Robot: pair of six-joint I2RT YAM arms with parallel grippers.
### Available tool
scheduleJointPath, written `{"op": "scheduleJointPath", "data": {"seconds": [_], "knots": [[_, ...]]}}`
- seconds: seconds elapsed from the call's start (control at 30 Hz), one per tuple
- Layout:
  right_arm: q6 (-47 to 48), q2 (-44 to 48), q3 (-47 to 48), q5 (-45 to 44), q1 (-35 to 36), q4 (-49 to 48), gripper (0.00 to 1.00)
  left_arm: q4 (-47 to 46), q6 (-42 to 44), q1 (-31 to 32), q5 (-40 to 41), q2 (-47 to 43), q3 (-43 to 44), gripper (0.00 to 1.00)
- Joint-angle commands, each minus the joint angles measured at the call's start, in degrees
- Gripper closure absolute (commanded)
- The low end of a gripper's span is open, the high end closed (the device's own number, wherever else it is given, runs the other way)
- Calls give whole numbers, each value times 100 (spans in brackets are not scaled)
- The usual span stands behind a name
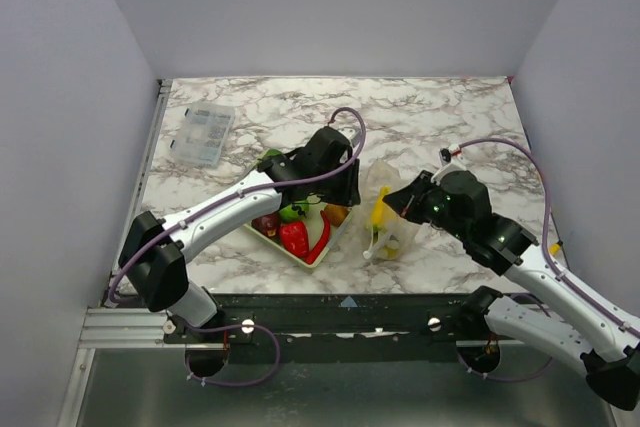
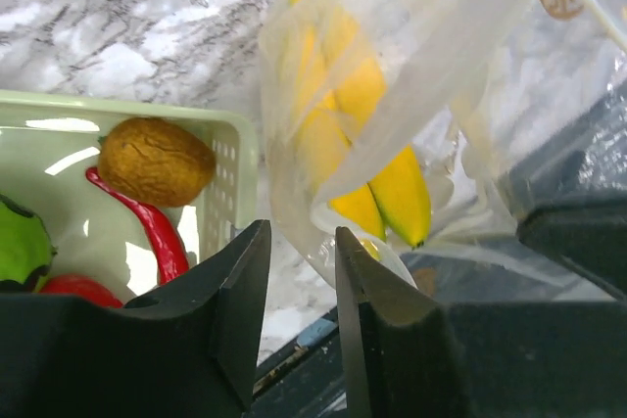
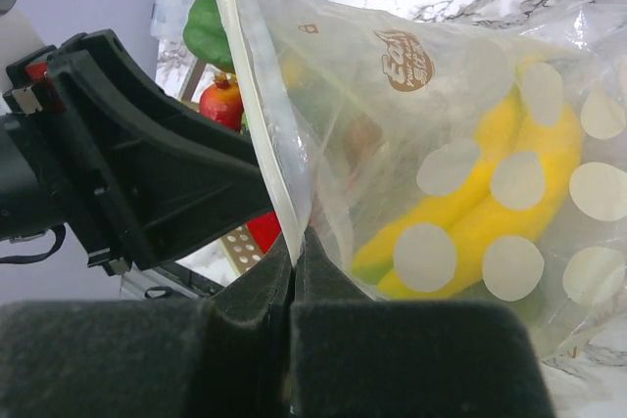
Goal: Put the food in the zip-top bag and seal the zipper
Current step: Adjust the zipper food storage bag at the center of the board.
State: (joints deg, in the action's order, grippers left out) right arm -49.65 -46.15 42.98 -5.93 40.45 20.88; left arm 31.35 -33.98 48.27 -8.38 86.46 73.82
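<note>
Loading is going on: the right gripper is pinching the mouth edge of the crinkly transparent zip-top bag, which is standing just beside the pale mesh basket with yellow plastic bananas inside. Between them the left gripper is hovering narrow and empty, probably needing the bag's free mouth edge next.

Bananas in the bag; bag right of the basket

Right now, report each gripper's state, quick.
Left gripper: jaws apart, holding nothing.
Right gripper: shut on the edge of the crinkly transparent plastic zip-top bag.
</note>
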Motion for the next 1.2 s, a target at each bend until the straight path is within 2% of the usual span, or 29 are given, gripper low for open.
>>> {"op": "scheduleJointPath", "data": {"seconds": [0.0,0.1,0.33,0.53,0.63,0.97,1.07,1.17], "knots": [[120,-77,164,-107,19,-139,99,-279,32,111,973,229,270,68],[173,-104,217,-120,23,-99,99,-341,-18,119,979,410,387,71],[322,-90,305,-112,16,-6,99,-605,-109,283,969,473,396,71],[318,26,231,-86,15,-5,99,-1231,-118,391,872,27,-256,73],[299,88,184,-86,17,-11,99,-1542,-64,394,838,-109,-499,71],[324,111,245,31,12,27,99,-1327,69,394,844,293,-188,70],[318,162,247,-2,25,67,99,-1631,118,403,556,75,-448,70],[320,194,258,-13,16,81,99,-2155,161,411,435,-194,-883,64]]}}
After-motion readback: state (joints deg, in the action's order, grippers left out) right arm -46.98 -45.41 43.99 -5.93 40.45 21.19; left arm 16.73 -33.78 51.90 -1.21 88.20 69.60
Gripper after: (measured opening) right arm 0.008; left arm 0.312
